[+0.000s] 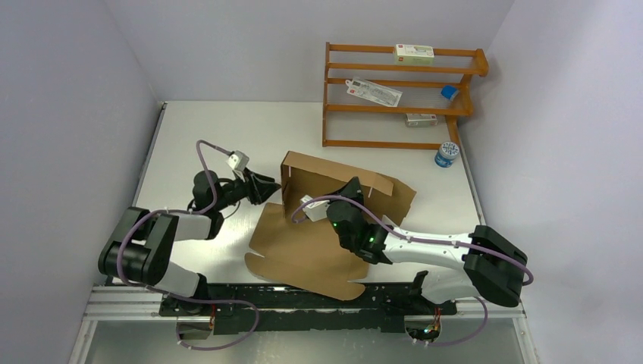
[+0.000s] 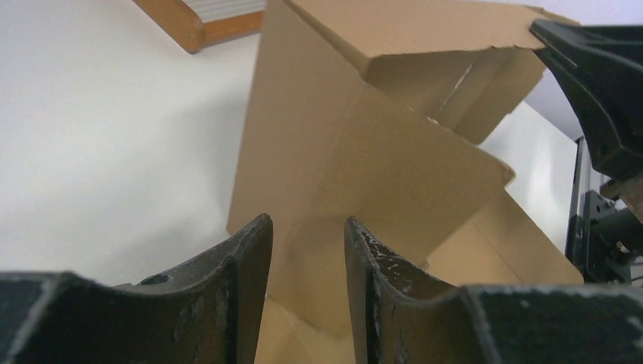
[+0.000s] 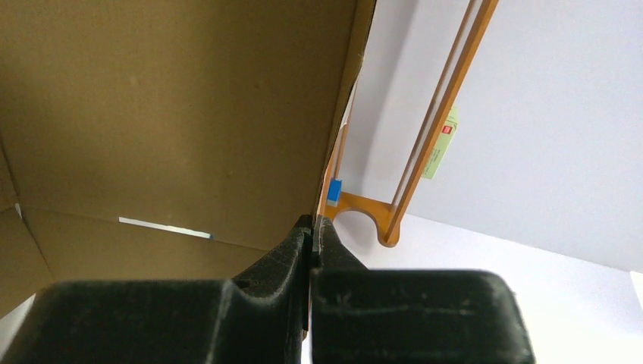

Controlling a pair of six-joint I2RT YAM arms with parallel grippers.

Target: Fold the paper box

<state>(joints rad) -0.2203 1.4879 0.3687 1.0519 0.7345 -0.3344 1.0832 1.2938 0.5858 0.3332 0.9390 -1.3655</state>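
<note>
Box (image 1: 318,243) is found at the middle of the table (image 1: 227,129), toward its near edge; it is partly erected. A flat panel is laid out toward the near edge; a back wall and a left wall are raised on the far side; a further flap is seen sloping down to the right of the back wall.

Right gripper (image 3: 312,221) is located at the raised back wall, over the box interior; its fingers (image 3: 292,250) are seen pressed together on the edge of a cardboard panel, with no gap visible between them; the panel is held upright.

Left gripper (image 2: 307,224) is positioned just beside the left wall, on its outer side; its fingers (image 2: 246,258) are parted to a moderate width; the wall is seen beyond the tips; nothing is seen clamped; contact with the cardboard cannot be determined.

A wooden rack (image 1: 402,68) is noted at the far right corner, with small white cartons on its shelves; a blue-capped bottle (image 1: 446,154) is set just beside its right foot, well apart from the box.
</note>
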